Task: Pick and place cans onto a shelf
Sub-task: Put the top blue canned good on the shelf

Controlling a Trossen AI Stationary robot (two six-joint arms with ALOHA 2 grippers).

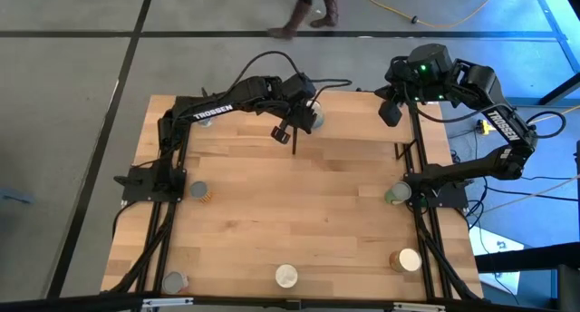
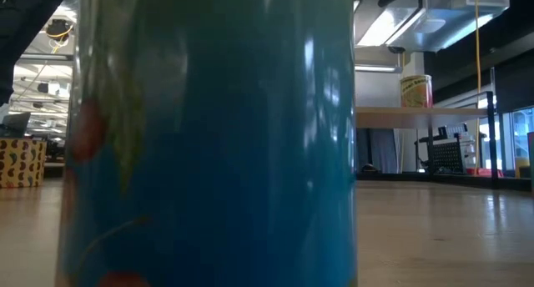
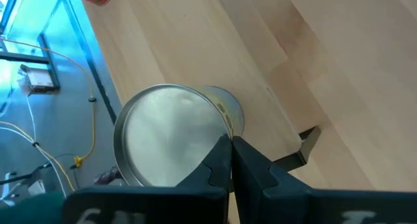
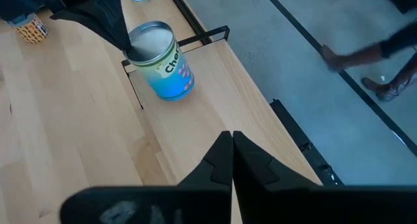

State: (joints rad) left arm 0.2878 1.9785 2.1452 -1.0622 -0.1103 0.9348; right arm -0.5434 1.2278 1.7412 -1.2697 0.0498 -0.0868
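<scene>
While my left gripper (image 1: pixel 294 123) hangs at the left end of the raised light-wood shelf with thin black posts (image 1: pixel 353 121), its fingers pressed together with nothing between them, the blue-labelled tin with a silvery lid (image 4: pixel 161 60) stands upright on that shelf just beside the fingertips. In my left wrist view the same tin (image 3: pixel 172 133) shows its lid right past my closed fingers (image 3: pixel 218 162), near a black corner post (image 3: pixel 306 146). I judge that this can is placed and that I am at the end of a placing step. My right gripper (image 1: pixel 390 111) waits off the shelf's far right corner, fingers shut and empty.

Other cans remain on the wooden tabletop (image 1: pixel 299 212): an orange-patterned tin (image 1: pixel 199 192) at the left, a green one (image 1: pixel 396 196) at the right, and more along the near edge, among them a pale-lidded tin (image 1: pixel 286 276).

Next, I judge, my left gripper must lift clear without tipping the placed can, open, and travel to the nearest remaining tin.
</scene>
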